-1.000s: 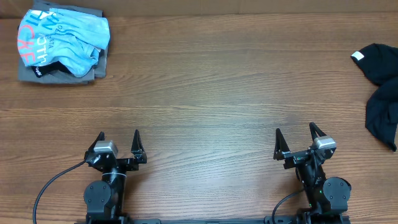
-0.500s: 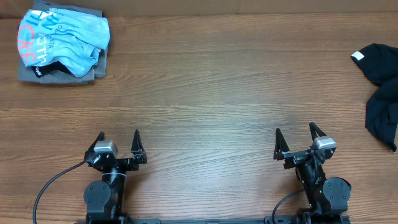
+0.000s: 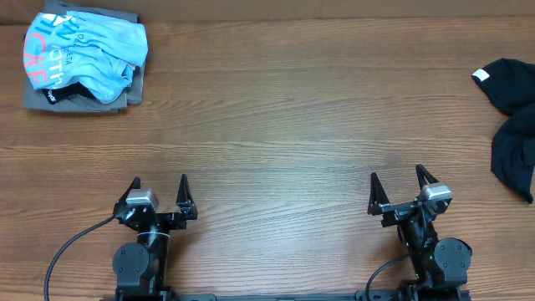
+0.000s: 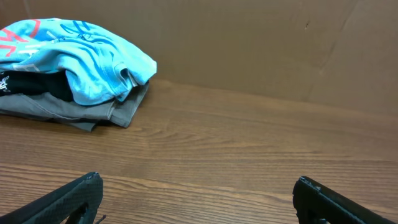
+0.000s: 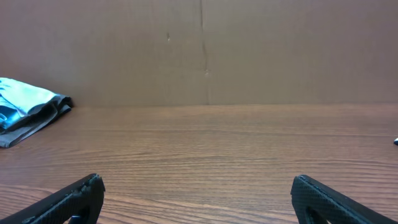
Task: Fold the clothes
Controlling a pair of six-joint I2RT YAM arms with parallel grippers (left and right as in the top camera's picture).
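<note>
Wood-grain table is stretching out before me; I am holding my left gripper and right gripper spread and empty, while the black T-shirt is lying crumpled at the far right edge, its folding not yet begun.

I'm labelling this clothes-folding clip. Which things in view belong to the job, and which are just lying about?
Job: black T-shirt, crumpled at the right edge of view; left claw and right claw, both open and empty.
Lying about: light blue shirt; grey folded garment under it.
</note>
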